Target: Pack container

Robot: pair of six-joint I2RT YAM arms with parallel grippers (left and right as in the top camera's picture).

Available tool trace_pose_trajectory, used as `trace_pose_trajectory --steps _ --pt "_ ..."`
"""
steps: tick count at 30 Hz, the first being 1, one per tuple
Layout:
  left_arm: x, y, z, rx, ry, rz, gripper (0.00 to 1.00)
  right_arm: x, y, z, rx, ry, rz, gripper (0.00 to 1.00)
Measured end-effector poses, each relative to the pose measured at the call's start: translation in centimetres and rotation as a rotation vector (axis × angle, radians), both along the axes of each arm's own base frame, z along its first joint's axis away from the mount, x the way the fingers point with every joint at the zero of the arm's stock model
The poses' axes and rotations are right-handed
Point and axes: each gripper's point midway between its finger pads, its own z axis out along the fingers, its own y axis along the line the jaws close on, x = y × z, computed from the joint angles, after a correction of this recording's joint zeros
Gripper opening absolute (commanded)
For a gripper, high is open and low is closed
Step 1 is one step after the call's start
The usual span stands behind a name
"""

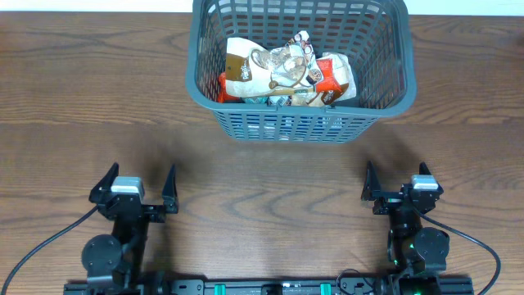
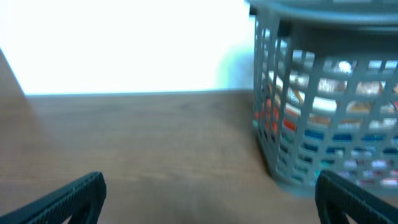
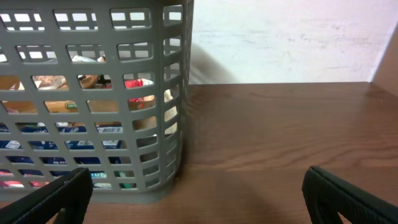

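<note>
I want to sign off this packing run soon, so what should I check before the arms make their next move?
1. Left gripper open and empty: ok.
2. Right gripper open and empty: ok.
3. Container upright on the table: ok.
4. Snack packets lie inside the container, none over its rim: ok.
5. Both grippers apart from the container: ok.
6. Every packet packed: cannot tell.

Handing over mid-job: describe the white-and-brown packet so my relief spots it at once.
Look to the far middle of the wooden table for the dark grey slotted container. Inside, at its left end, lies the white-and-brown packet. Its neighbours to the right are a clear crinkled wrapper and a red packet.
</note>
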Motion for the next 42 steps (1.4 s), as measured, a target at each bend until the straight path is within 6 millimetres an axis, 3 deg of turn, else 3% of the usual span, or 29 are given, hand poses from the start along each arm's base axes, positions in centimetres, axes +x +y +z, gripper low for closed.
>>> trace_pose_trajectory --steps 12,42 --pt "1.4 0.6 -5.4 0.005 0.027 0.049 0.99 0.0 0.0 0.0 0.000 0.000 0.000 0.99" --pt "1.4 0.4 -5.4 0.062 0.019 0.035 0.99 0.0 0.0 0.0 0.000 0.000 0.000 0.99"
